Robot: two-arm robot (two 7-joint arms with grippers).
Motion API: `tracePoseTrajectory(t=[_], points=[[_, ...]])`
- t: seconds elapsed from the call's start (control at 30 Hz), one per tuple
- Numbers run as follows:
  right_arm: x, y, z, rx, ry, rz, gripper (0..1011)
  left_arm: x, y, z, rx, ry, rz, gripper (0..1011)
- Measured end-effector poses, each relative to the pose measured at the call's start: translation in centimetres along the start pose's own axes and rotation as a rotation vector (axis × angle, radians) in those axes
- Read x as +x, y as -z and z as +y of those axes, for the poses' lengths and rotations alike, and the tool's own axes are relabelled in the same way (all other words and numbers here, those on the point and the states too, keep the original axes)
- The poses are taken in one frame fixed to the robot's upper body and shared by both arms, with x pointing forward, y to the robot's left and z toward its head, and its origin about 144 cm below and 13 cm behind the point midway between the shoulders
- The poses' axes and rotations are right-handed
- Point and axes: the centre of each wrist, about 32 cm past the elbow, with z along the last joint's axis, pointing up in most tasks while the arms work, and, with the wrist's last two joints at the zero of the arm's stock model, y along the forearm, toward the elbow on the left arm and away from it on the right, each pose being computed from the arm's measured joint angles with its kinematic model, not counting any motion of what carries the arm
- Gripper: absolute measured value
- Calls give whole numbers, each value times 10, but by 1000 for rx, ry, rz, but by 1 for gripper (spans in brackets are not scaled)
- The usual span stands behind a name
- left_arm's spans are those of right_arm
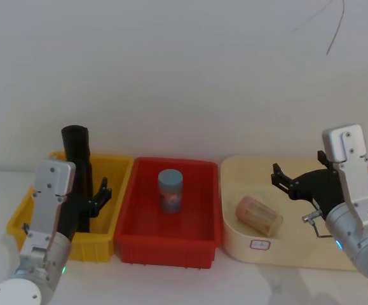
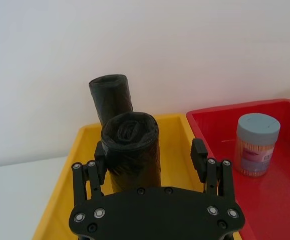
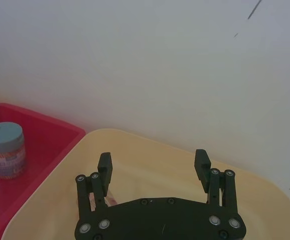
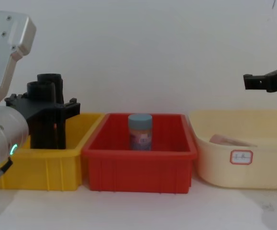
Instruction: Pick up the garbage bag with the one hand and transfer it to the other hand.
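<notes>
Two black rolls stand upright in the yellow bin (image 4: 47, 167) at the left. The nearer one is the garbage bag (image 2: 129, 145); the second roll (image 2: 109, 95) stands just behind it on the far side.

Left gripper (image 2: 150, 152): jaws apart, straddling the bag's upper part. One finger is at its side and the other shows a clear gap, so there is no clamp yet.

Right gripper (image 3: 153, 161): jaws apart, hovering over the cream tray (image 4: 253, 163) at the right, well apart from the bag. The red bin (image 4: 138, 167) and its blue-lidded jar (image 4: 140, 132) lie between.

Handling, judged: tightly wound plastic film, probably light and fairly stiff along its length. The wall should give a little under squeeze, and the matte skin may slide. Best hold looks like across the round body below the top, firm, leaving one end free for the right gripper. Risk: brushing the second roll on lift.
</notes>
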Motion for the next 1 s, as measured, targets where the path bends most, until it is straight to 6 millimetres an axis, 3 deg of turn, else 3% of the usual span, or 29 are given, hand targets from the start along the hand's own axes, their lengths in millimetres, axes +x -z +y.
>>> tracePoseTrajectory(t=[1.0], points=[[0, 0, 0, 0, 0, 0, 1001, 15, 0, -8, 7, -21, -40, 1001]])
